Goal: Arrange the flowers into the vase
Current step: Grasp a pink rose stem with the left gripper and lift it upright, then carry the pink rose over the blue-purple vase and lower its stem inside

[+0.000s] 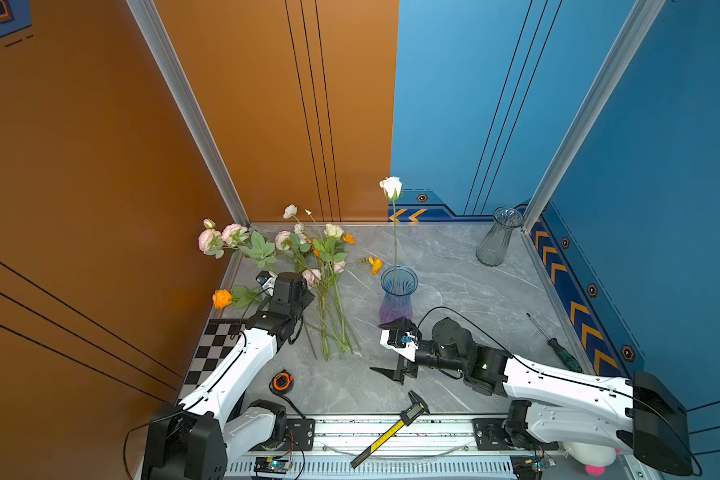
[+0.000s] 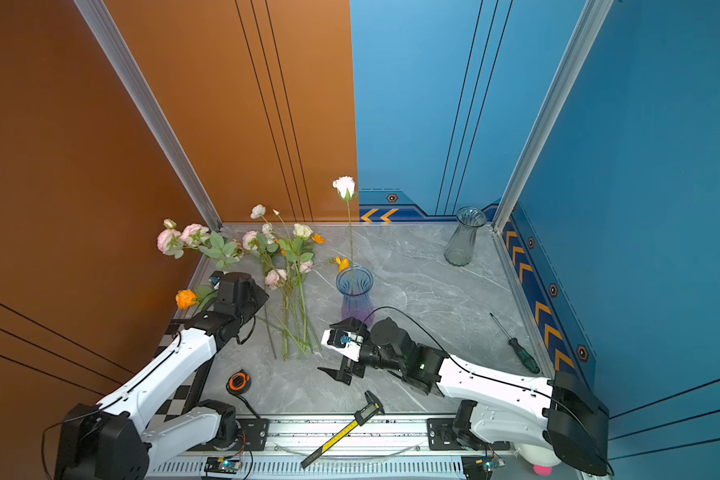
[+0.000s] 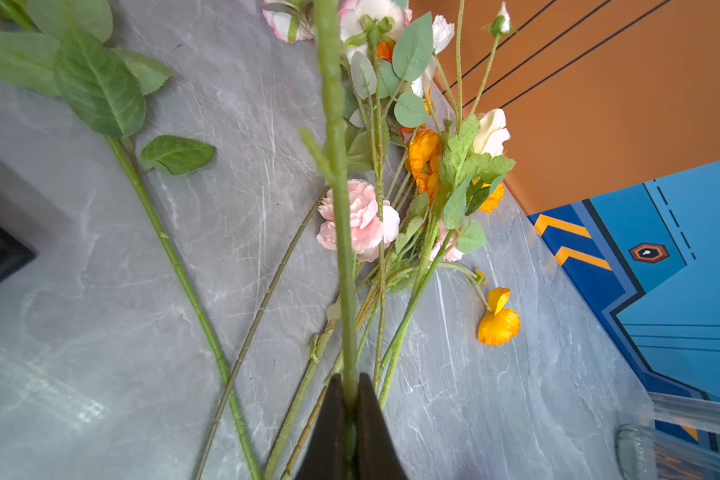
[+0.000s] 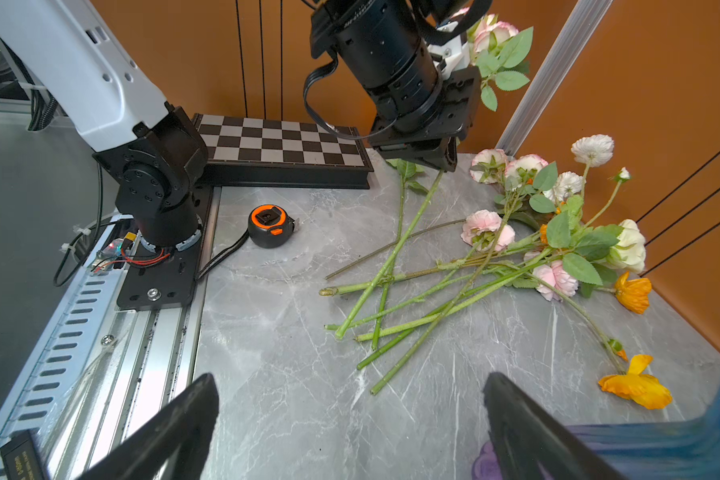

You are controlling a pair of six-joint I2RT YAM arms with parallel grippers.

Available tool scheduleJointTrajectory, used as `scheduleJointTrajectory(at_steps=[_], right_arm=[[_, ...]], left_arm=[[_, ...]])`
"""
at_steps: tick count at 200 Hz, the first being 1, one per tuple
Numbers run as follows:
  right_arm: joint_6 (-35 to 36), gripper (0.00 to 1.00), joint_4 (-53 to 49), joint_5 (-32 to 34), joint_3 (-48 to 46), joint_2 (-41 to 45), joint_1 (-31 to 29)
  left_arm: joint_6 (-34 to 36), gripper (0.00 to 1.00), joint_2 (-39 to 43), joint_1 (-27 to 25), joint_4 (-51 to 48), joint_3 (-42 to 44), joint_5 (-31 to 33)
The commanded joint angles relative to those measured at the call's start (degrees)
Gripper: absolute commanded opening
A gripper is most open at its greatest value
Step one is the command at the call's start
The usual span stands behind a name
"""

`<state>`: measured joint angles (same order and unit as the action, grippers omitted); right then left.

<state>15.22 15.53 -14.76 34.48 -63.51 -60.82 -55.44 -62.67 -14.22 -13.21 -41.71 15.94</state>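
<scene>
Flowers [image 1: 323, 266]: artificial, probably light, with thin springy stems and crushable blooms; 1 white rose [image 1: 391, 188] stands in the vase [image 1: 398, 291], the rest, but for the 1 held up in the left jaws, lie on the tabletop [image 1: 454, 270] beside it. Best held on bare stem below the leaves, where the left jaws clamp 1 stem [image 3: 341, 232]; right jaws gape empty near the vase's foot.

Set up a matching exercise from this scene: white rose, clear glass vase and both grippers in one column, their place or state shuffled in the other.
Column one
1. white rose
2. clear glass vase
3. left gripper
4. right gripper

Column two
A. open, holding nothing
B. stands in the blue-purple vase
C. empty, at the far right corner
D. shut on a green stem

Pairs: 1-B, 2-C, 3-D, 4-A
</scene>
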Motion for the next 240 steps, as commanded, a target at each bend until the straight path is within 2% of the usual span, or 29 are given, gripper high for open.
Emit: scheduleJointTrajectory(at_steps=[1, 41, 76, 109, 143, 179, 222, 240], right_arm=[[0.3, 1.0, -0.2, 1.2, 1.0, 0.8, -0.2], [-1.6, 1.0, 4.1, 2.1, -2.1, 4.5, 1.4], [-3.4, 1.0, 6.5, 2.3, -4.5, 9.3, 3.3], [-5.1, 1.0, 9.7, 5.7, -8.2, 16.1, 5.3], [-9.6, 1.0, 14.0, 11.2, -11.6, 21.0, 9.2], [-12.0, 1.0, 13.6, 11.1, -12.2, 22.5, 12.3], [-12.9, 1.0, 13.8, 10.9, -11.9, 21.3, 13.1], [-12.9, 1.0, 13.6, 10.9, -11.8, 21.0, 13.3]], left_arm=[[5.3, 0.0, 1.7, -2.6, -2.2, -3.4, 4.1], [16.4, 0.0, 2.2, -15.3, -1.3, -10.0, 17.9], [30.4, 0.0, 0.7, -24.3, 1.9, -16.8, 25.0], [40.2, 0.0, -1.6, -29.1, 10.7, -22.3, 25.1], [45.8, 0.0, -4.5, -31.6, 17.6, -28.1, 20.9], [45.1, 0.0, -6.5, -33.6, 29.1, -29.5, 18.4], [45.7, 0.0, -9.6, -34.8, 37.8, -30.2, 14.5], [46.5, 0.0, -11.4, -35.1, 44.4, -28.6, 12.3]])
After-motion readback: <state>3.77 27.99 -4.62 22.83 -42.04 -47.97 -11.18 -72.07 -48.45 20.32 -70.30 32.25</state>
